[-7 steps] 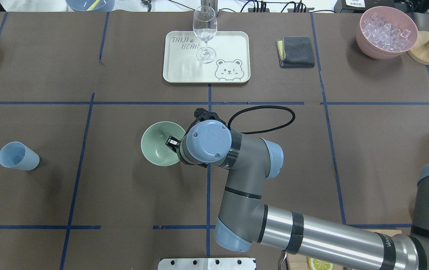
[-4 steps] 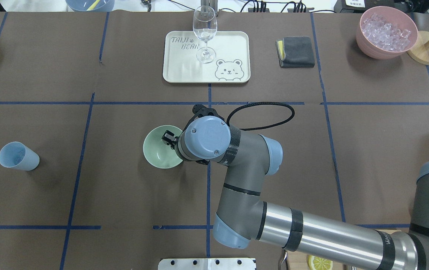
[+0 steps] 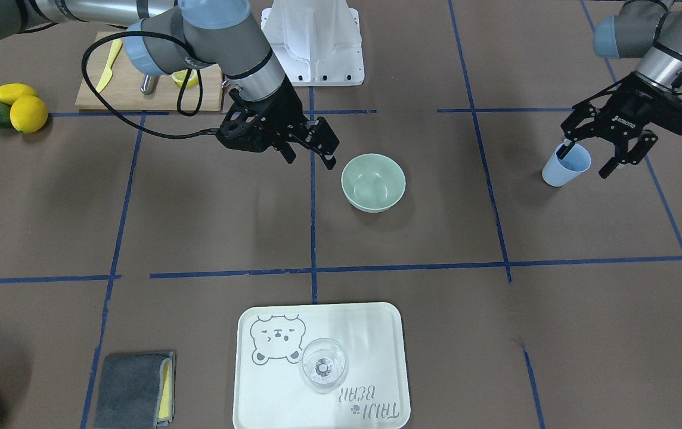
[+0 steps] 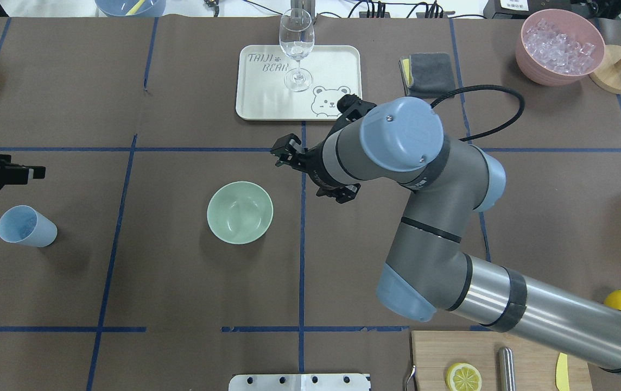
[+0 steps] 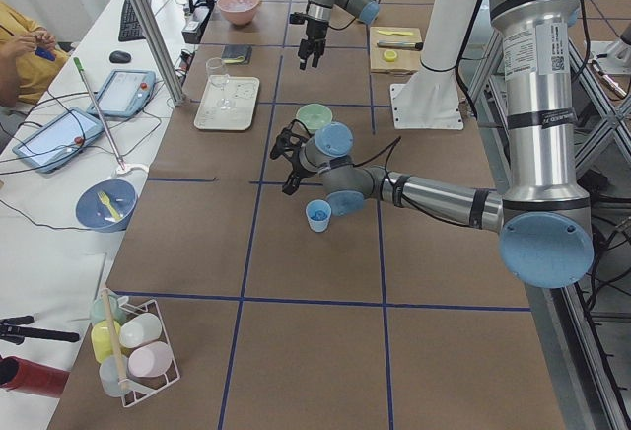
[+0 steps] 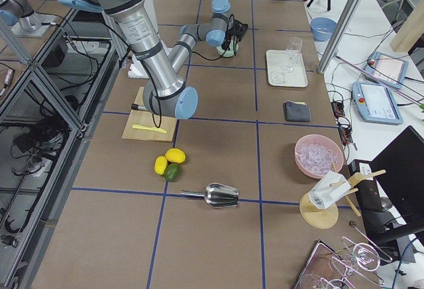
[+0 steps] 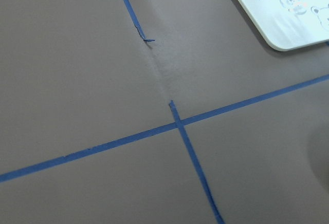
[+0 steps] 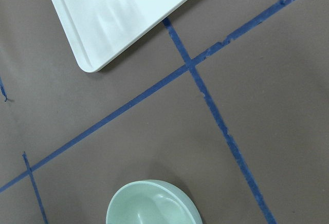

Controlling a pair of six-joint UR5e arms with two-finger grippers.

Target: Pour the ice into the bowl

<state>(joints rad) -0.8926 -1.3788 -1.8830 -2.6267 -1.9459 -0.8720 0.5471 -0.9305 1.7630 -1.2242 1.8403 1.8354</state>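
The pale mint-green bowl (image 4: 240, 212) (image 3: 373, 182) stands empty on the brown mat near the table's middle; it also shows in the right wrist view (image 8: 151, 203). My right gripper (image 4: 313, 172) (image 3: 310, 159) is open and empty, raised beside the bowl and clear of it. A blue cup (image 4: 27, 226) (image 3: 566, 165) stands upright at the far left; I cannot make out what is in it. My left gripper (image 3: 585, 161) (image 4: 28, 172) is open and hovers above the cup without touching it. Ice (image 4: 559, 41) shows only in the pink container.
A pink container (image 4: 527, 60) stands at the back right beside a wooden stand (image 4: 620, 68). A cream tray (image 4: 337, 65) holds a wine glass (image 4: 296, 49). A grey cloth (image 4: 428, 74) lies right of it. A cutting board (image 4: 435, 358) with a lemon half lies at the front right.
My right gripper has let go of the bowl's rim and has risen back and to the right. The bowl stays on the mat. My left gripper has come in over the blue cup.
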